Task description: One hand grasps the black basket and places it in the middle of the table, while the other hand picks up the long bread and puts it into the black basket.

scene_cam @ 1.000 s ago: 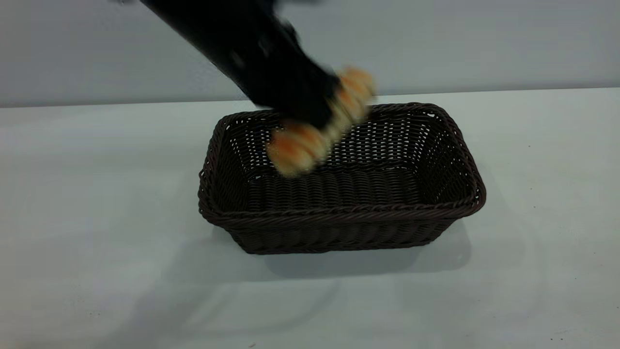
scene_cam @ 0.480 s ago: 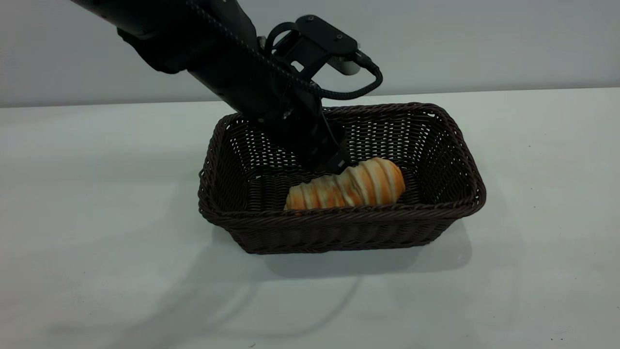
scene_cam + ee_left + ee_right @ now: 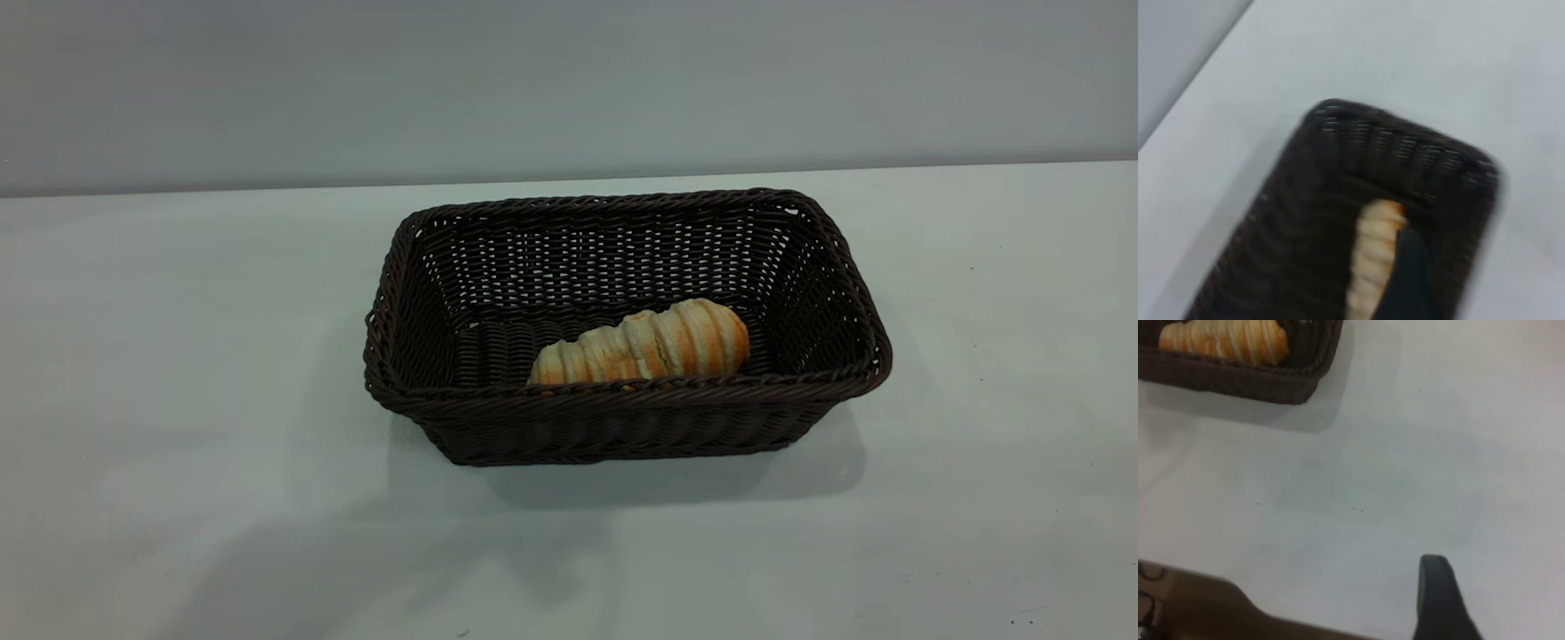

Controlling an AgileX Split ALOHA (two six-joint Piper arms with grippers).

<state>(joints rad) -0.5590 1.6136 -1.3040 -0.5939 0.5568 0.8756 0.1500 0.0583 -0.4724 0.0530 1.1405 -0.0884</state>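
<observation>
Golden long bread (image 3: 642,347) lies inside black basket (image 3: 622,404), mid tabletop (image 3: 178,356). Both jobs look done. Left gripper (image 3: 1408,280), right gripper (image 3: 1441,593): both empty.

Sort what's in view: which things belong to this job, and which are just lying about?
Job: black basket, long bread lying inside it, table under the basket.
Lying about: nothing else on the table; only a few tiny dark specks.

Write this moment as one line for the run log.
long bread: lying inside black basket | basket: on table | arms: out of exterior view
</observation>
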